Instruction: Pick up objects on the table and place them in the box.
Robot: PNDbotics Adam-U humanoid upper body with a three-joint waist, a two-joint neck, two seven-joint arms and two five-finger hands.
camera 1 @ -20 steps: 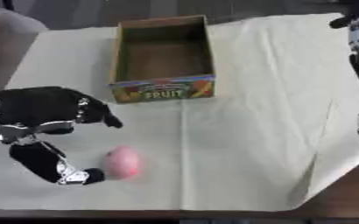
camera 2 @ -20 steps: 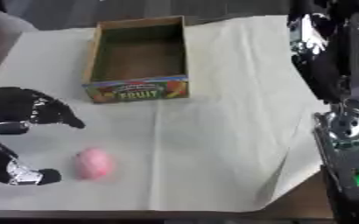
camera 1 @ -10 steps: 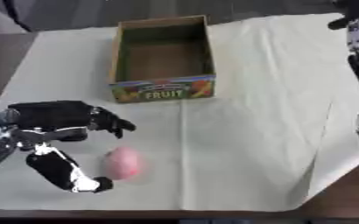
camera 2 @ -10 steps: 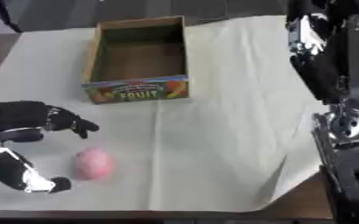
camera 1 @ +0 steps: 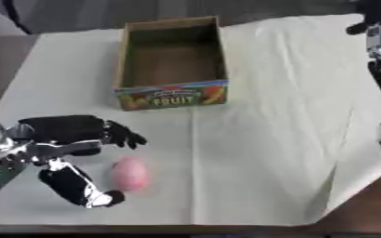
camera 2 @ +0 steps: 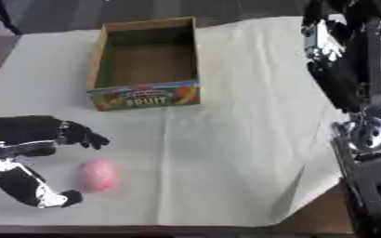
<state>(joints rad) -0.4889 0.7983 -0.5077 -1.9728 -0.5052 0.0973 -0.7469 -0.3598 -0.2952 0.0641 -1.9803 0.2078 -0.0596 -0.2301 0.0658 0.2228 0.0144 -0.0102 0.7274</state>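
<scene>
At the near left the left hand (camera 1: 68, 139) is spread wide around the pink object (camera 1: 130, 173): fingers reaching right just beyond its far side, thumb (camera 1: 80, 189) hooked below on its near left. Nothing is clamped yet; a gap shows between the thumb tip and the pink object, and I cannot tell whether the fingers touch it. The object lies on the white cloth (camera 1: 259, 139), well apart from the box (camera 1: 174, 95), which stands open and empty farther back, its printed wall facing near.

The risk I see is in the closing. The object looks rounded and smooth, so if the thumb meets it first it may roll right, out of the opening. Fingers closing too high could pinch only its top and squirt it free. The cloth may also drag or bunch under the thumb. In carrying, the near box wall could catch a low hand.

At the far right the right arm (camera 2: 352, 69) hangs raised; its hand's state cannot be told.
</scene>
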